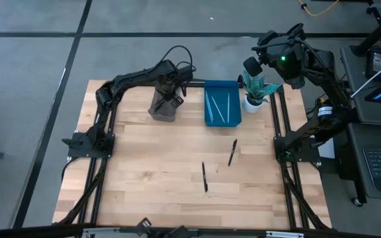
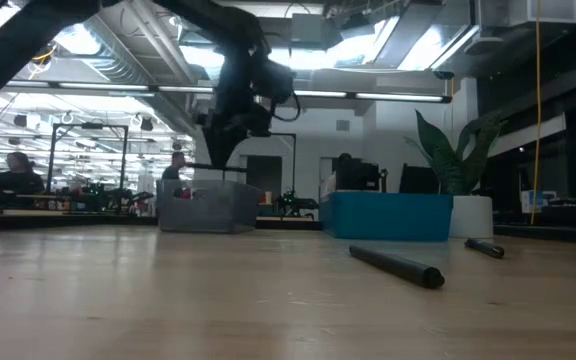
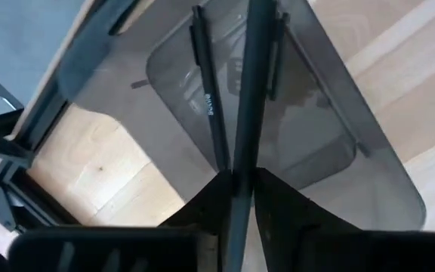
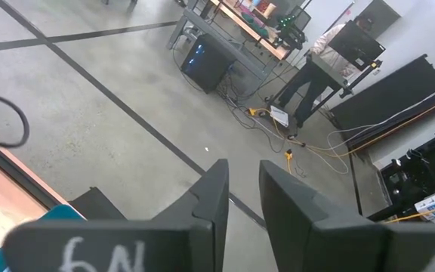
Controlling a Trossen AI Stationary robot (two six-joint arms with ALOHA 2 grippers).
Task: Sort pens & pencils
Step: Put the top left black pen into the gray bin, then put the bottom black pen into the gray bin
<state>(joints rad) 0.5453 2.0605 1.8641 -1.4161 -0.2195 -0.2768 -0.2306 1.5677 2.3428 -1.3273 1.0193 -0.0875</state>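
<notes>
My left gripper hangs over the grey see-through bin at the table's far side, shut on a dark pen. Two more dark pens lie on that bin's floor. Right of it stands a blue bin with thin pencils in it. Two dark pens lie flat on the bare wood in mid-table. My right gripper is raised beyond the table's far right corner, its fingers a little apart with nothing between them. My left gripper pinches the pen's shaft between its two fingers. They come from above, pointing down, and lie across the pen. The pen is lifted clear, roughly level, above the grey bin's opening.
A potted plant in a white pot stands right of the blue bin at the far right corner. Black frame rails run along both table sides. The near half of the wood holds only the two loose pens. People stand in the room behind.
</notes>
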